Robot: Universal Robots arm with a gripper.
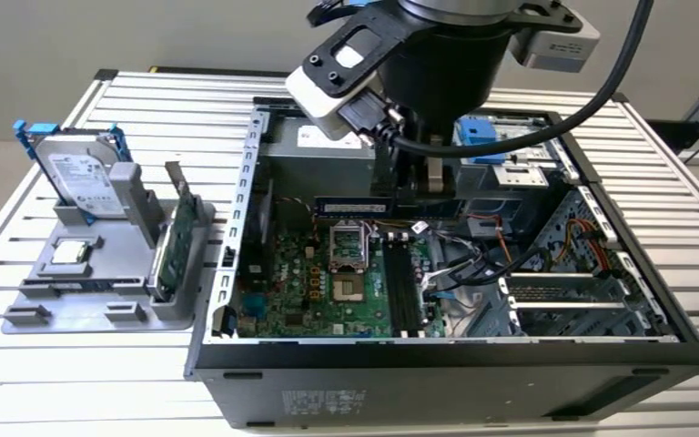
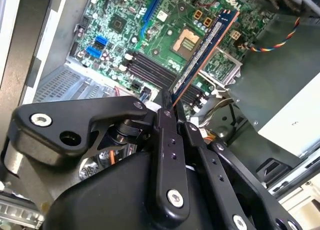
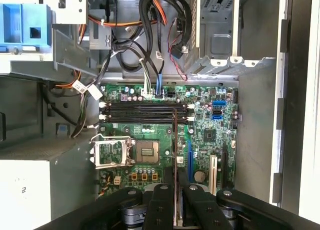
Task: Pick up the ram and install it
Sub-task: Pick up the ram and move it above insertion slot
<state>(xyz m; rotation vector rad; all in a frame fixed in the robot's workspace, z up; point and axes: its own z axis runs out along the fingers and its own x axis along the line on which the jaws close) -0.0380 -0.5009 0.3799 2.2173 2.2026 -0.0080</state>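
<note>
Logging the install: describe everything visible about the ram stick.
The slim, dark blue circuit-board ram stick has a coppery contact edge along one long side. The black claw pinches it partway along and both ends jut free. It is held above the green motherboard, crosswise to the slots and not seated in any.

Pretty sure I'm driving this one in a robotics lab or test workshop. There's a slatted metal table (image 1: 143, 100) with an open computer case (image 1: 447, 373) on it. At the exterior view's left, a grey parts holder (image 1: 76, 314) has a hard drive (image 1: 83, 173) standing in it. The robot arm (image 1: 447, 55) hangs over the far side.
</note>
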